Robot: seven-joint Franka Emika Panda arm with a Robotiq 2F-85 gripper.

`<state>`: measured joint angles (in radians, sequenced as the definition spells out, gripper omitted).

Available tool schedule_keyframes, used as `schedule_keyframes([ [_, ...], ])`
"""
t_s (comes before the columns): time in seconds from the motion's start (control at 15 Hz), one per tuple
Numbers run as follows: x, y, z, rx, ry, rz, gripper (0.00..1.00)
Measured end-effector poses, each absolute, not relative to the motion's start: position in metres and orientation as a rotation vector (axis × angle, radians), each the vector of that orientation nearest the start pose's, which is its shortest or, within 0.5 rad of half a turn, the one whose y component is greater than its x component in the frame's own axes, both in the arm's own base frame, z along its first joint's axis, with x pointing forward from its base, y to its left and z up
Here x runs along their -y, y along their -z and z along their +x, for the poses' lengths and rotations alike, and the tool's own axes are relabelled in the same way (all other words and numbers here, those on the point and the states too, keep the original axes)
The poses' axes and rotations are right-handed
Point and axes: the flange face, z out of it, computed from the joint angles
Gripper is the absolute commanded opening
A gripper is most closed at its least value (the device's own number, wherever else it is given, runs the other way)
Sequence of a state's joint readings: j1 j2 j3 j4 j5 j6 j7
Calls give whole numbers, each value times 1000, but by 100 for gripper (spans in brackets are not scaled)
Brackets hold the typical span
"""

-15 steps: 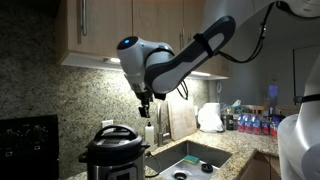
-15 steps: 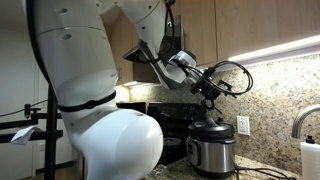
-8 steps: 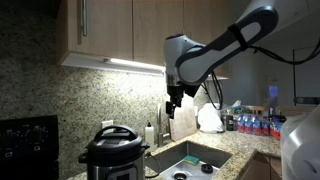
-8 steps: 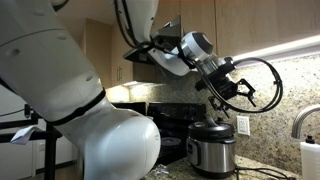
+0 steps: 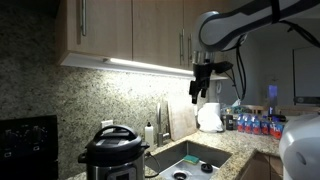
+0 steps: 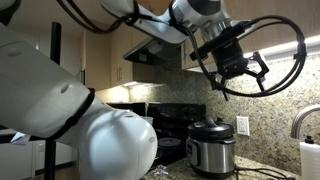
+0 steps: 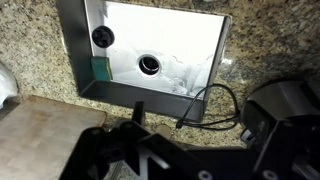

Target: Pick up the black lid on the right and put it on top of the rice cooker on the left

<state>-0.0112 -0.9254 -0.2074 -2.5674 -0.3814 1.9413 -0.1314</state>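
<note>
The rice cooker (image 5: pixel 112 158) stands on the granite counter next to the sink, steel body with a black rim. The black lid (image 5: pixel 113 134) sits on top of it with its handle up. Both also show in an exterior view, the cooker (image 6: pixel 212 152) with the lid (image 6: pixel 211 127) on it. My gripper (image 5: pixel 199 93) hangs high in the air, well away from the cooker and over the sink side; it also shows in an exterior view (image 6: pixel 234 76). It looks open and empty. In the wrist view my gripper (image 7: pixel 170 125) looks down on the counter.
The steel sink (image 7: pixel 120 45) lies below my gripper, with a black cord (image 7: pixel 215 105) on the counter beside it. A cutting board (image 5: pixel 181 118), a paper towel roll (image 5: pixel 210 117) and bottles (image 5: pixel 255 122) stand along the backsplash. A black stove (image 5: pixel 28 140) is beside the cooker. Cabinets hang overhead.
My gripper has risen and swung away from above the cooker toward the sink side. The lid has stayed on the cooker.
</note>
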Motion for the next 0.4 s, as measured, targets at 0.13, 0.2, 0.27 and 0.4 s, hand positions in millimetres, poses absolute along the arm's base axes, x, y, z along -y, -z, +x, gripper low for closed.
schedule_keyframes([
  [0.13, 102, -562, 293, 103, 441, -3362, 100],
  [0.2, 97, -562, 294, 119, 442, -3371, 100],
  [0.27, 95, -563, 295, 128, 442, -3376, 100],
  [0.4, 94, -562, 295, 128, 441, -3376, 100],
])
